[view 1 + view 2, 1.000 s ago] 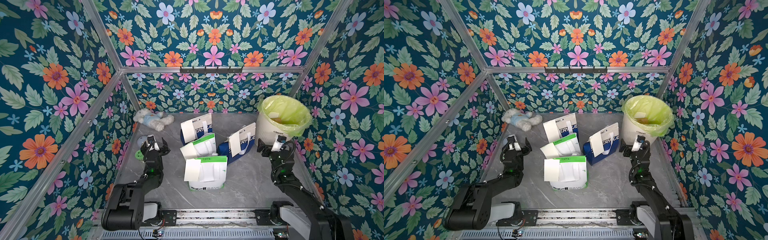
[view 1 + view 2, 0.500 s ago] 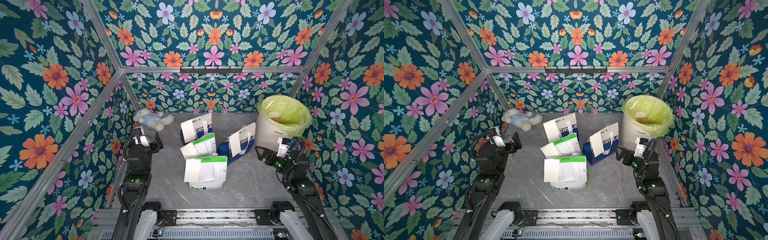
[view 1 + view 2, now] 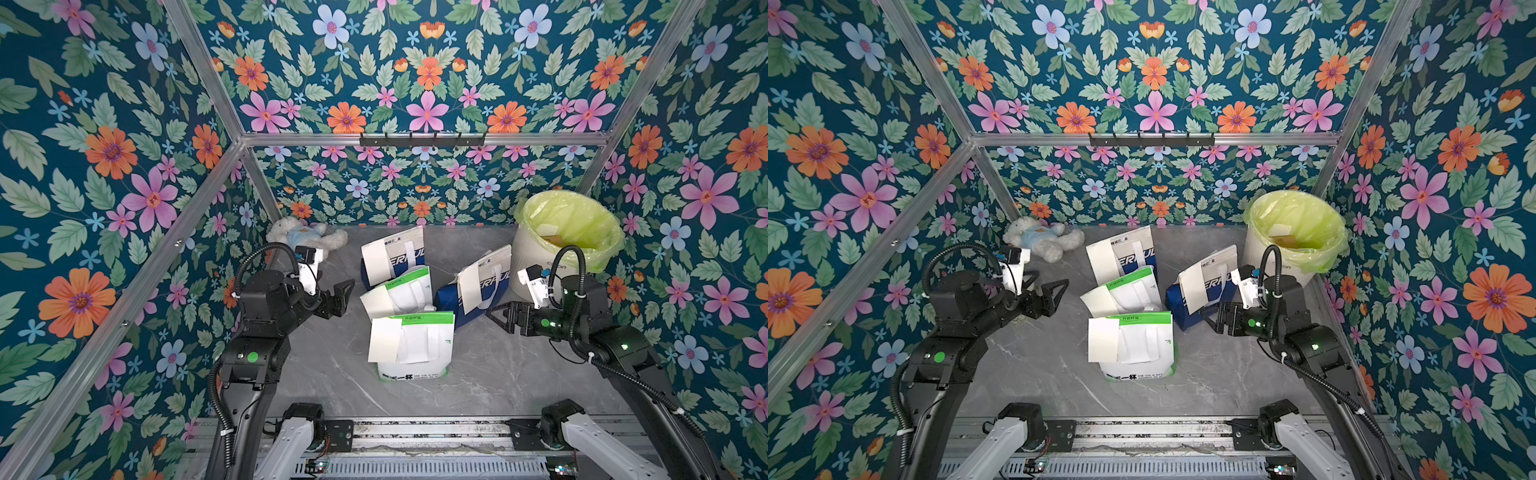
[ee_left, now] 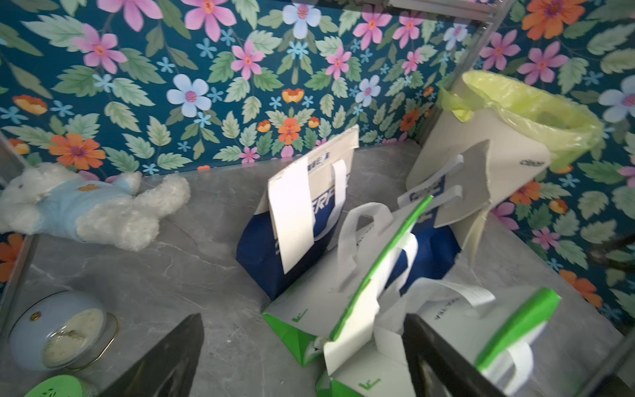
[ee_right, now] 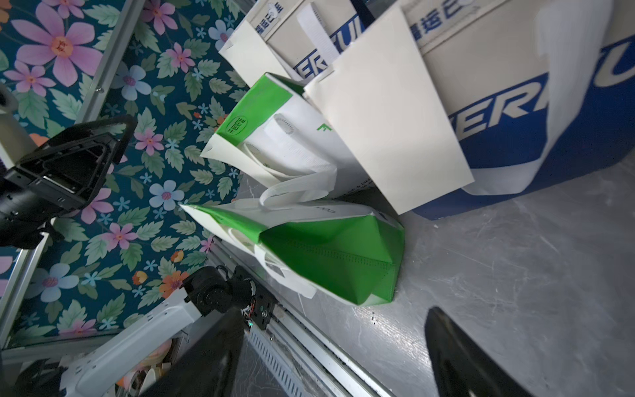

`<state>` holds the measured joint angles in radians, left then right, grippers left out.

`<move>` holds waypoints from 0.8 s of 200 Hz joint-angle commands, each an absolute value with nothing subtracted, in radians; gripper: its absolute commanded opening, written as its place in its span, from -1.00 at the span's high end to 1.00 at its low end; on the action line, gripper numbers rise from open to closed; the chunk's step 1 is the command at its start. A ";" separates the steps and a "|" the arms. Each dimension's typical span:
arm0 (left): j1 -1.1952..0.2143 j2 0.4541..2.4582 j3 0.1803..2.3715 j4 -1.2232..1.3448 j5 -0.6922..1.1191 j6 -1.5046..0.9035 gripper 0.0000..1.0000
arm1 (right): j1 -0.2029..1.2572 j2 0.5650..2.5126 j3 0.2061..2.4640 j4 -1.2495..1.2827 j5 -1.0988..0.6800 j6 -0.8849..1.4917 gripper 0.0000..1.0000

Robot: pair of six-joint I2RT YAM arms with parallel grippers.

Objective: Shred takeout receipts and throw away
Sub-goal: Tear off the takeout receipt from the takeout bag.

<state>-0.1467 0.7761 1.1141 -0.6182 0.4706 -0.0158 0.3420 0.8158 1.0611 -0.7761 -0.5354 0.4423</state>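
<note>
In both top views, I find four white receipts (image 3: 384, 340) lying flat against the faces of the paper bags (image 3: 440, 353) in the middle of the tabletop (image 3: 332, 382). None is torn and none is in the bin (image 3: 1252, 245) in the far right corner. The left gripper (image 3: 338, 299) hangs left of the bags, spread and empty. The right gripper (image 3: 500, 318) hangs just beside the blue bag (image 3: 1173, 309), also spread and empty. Neither touches paper.

In the left wrist view, the jaws stand wide apart. One receipt (image 4: 295, 216) hangs down the front of the far bag, and a white strap (image 4: 342, 251) loops up from the bag nearer the camera.

In the right wrist view, the jaws stand wide apart over bare tabletop. The nearest receipt (image 5: 388, 127) leans on the blue bag, and its lower corner stands clear of the bag face.

Assessment: the first pick is not yet made. I would take that free corner with the right gripper and close on the sheet alone, well clear of strap and bag. The paper looks thin, so I expect it to sag. The left gripper should pinch the opposite edge before any pull. I would tear above the bin so the pieces fall inside.
</note>
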 commanded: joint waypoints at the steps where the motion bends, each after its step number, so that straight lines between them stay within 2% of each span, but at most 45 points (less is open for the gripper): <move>1: -0.173 0.795 1.157 -0.754 0.540 0.029 -0.82 | 0.407 0.835 1.122 -0.871 -0.459 0.467 -0.60; 27: -0.243 0.831 1.203 -0.827 0.538 0.029 -0.77 | 0.519 0.867 1.203 -0.915 -0.376 0.483 -0.48; 71: -0.471 0.929 1.243 -0.893 0.386 0.003 -0.62 | 0.663 0.941 1.292 -0.931 -0.294 0.515 -0.32; 94: -0.538 0.958 1.253 -0.893 0.360 -0.010 -0.54 | 0.718 0.975 1.295 -0.894 -0.290 0.551 -0.21; 131: -0.581 0.975 1.245 -0.872 0.317 -0.024 -0.49 | 0.887 1.072 1.303 -0.853 -0.207 0.570 -0.25; 160: -0.595 1.003 1.235 -0.918 0.267 -0.002 -0.44 | 0.948 1.134 1.246 -0.728 -0.196 0.633 -0.25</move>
